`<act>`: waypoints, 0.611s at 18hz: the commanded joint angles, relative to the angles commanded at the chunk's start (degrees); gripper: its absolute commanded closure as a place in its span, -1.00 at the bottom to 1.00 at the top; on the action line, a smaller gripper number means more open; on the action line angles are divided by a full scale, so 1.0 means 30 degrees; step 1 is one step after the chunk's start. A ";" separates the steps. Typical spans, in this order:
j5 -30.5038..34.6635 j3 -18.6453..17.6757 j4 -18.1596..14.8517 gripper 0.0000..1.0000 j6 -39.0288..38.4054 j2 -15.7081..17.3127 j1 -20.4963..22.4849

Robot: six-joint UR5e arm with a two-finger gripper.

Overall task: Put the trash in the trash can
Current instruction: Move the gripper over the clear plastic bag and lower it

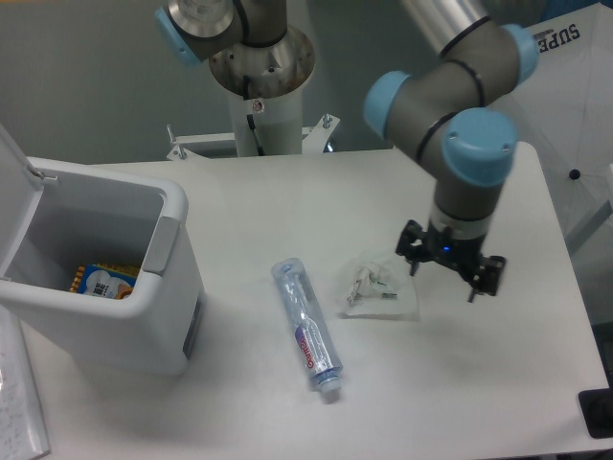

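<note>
A: Status on your hand?

B: My hand (447,276) hangs over the white counter (287,201), just right of the thin translucent whitish plastic bag (382,286). Fingers spread, pointing down, nothing between them. Not touching the bag.

A: Where's the trash?

B: Bag lies flat on the counter, crumpled, mid-right. The slim clear plastic bottle with the red-and-blue label and white cap (307,328) lies on its side just left of the bag, apart from it, cap end toward the near edge. Both on the counter, neither in the bin.

A: And the bin?

B: Boxy white plastic trash can with rounded corners (101,278) sits at the left of the counter, well apart from my hand. Flip lid is up, grey front handle faces the bottle. Inside at the bottom there's a colourful orange-and-blue packet (101,279); can't read what it is.
</note>
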 joint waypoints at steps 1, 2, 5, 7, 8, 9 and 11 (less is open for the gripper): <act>0.0029 -0.0586 -0.0027 -1.00 0.0119 0.0088 -0.0029; 0.0029 -0.1201 0.0002 -1.00 0.0236 0.0234 -0.0088; 0.0088 -0.1674 0.0002 -1.00 -0.0752 -0.0635 -0.1341; 0.0088 -0.1850 0.0002 -1.00 -0.0876 -0.0819 -0.1494; 0.0059 -0.1910 0.0089 -1.00 -0.0847 -0.0935 -0.1523; 0.0088 -0.1794 0.0119 -1.00 -0.0789 -0.1255 -0.1553; 0.0059 -0.1676 0.0149 -1.00 -0.0700 -0.1726 -0.1553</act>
